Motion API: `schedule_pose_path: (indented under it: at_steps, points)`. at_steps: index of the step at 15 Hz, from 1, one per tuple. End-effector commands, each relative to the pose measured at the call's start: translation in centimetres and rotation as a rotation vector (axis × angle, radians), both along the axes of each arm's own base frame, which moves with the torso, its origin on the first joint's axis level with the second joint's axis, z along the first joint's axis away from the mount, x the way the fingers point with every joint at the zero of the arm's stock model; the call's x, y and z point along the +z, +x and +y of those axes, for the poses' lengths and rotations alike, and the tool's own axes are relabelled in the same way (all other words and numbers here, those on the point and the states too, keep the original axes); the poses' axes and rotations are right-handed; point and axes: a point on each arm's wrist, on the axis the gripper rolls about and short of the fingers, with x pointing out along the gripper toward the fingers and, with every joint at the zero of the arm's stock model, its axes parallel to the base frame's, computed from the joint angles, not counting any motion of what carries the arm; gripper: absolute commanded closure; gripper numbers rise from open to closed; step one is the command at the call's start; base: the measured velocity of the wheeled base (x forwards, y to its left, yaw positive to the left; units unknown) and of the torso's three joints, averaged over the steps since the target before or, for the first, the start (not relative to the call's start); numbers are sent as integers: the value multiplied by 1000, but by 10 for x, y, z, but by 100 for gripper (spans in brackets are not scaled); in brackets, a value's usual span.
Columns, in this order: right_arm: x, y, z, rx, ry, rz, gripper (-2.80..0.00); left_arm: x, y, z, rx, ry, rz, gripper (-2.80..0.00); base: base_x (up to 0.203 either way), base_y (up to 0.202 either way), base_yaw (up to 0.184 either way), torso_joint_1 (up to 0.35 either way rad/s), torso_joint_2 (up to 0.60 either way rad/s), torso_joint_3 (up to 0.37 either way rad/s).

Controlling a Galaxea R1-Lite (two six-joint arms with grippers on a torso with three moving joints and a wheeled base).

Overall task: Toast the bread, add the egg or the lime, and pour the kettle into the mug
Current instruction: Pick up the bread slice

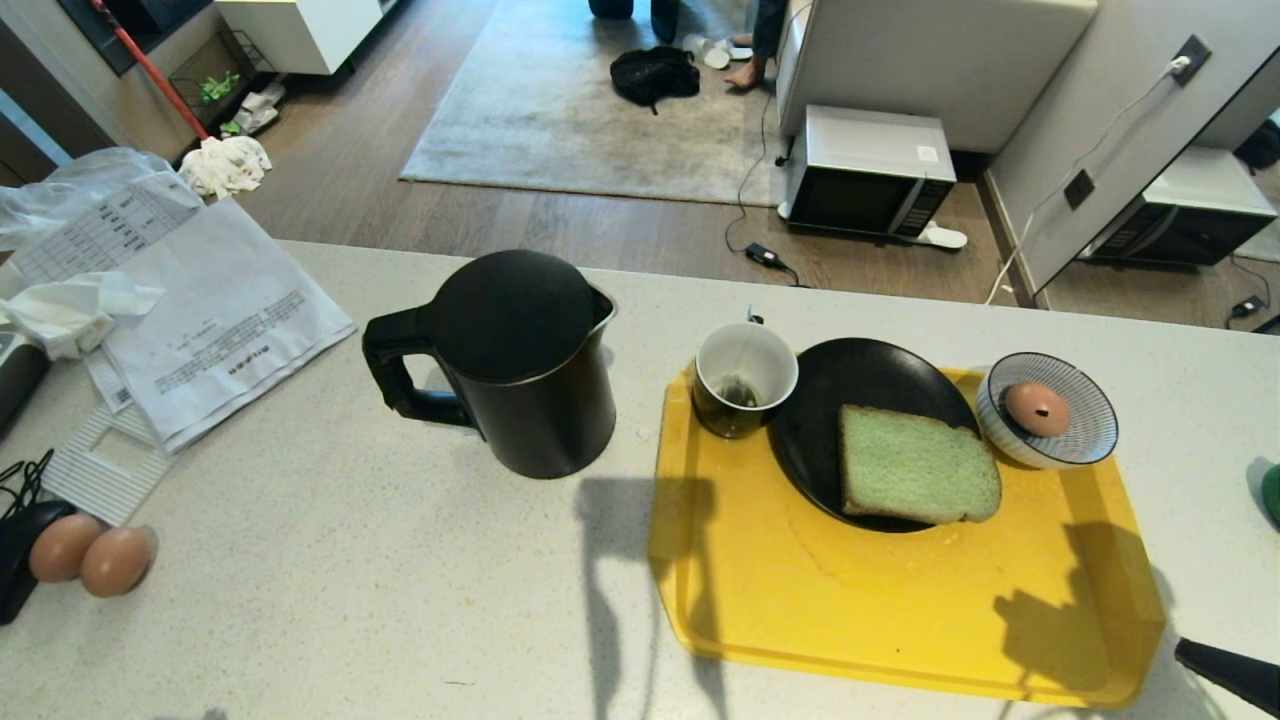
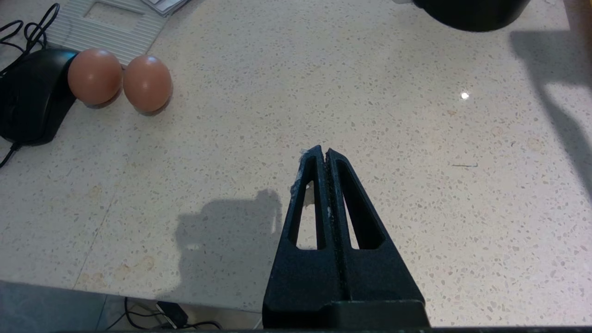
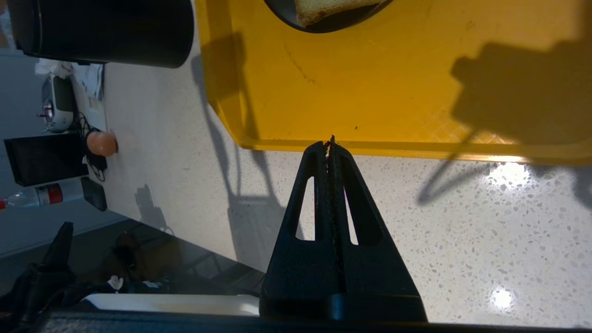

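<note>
The black kettle (image 1: 520,360) stands mid-counter, handle to the left. On a yellow tray (image 1: 900,620) to its right sit the mug (image 1: 745,378) with a tea bag, a black plate (image 1: 830,400) bearing the green bread (image 1: 915,465), and a striped bowl (image 1: 1090,440) holding an egg (image 1: 1038,408). Two more eggs (image 1: 62,547) lie at the counter's left. A green sliver (image 1: 1272,495) at the right edge may be the lime. My right gripper (image 3: 329,144) is shut and empty, its tip by the tray's near edge (image 3: 370,145). My left gripper (image 2: 322,152) hangs shut and empty over bare counter.
Papers (image 1: 220,320) and a plastic bag (image 1: 70,190) cover the counter's back left. A black computer mouse (image 2: 32,97) with cables lies beside the two eggs (image 2: 95,76). Beyond the counter's far edge is floor with a microwave (image 1: 865,170).
</note>
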Motion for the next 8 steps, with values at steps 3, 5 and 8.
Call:
schedule_pose_path:
  at_steps: [3, 5, 8]
  points:
    - [-6, 22, -1, -12, -2, 63, 0, 0, 0, 0, 0, 0, -2, 0, 0, 0, 0, 0, 0, 0]
    - [-7, 28, -1, -23, -10, 78, -280, 0, 0, 0, 0, 0, 0, 0, 0, 0, 0, 0, 0, 0]
    - [-4, 38, -2, -49, -24, 67, -280, 0, 0, 0, 0, 0, 0, 0, 0, 0, 0, 0, 0, 0]
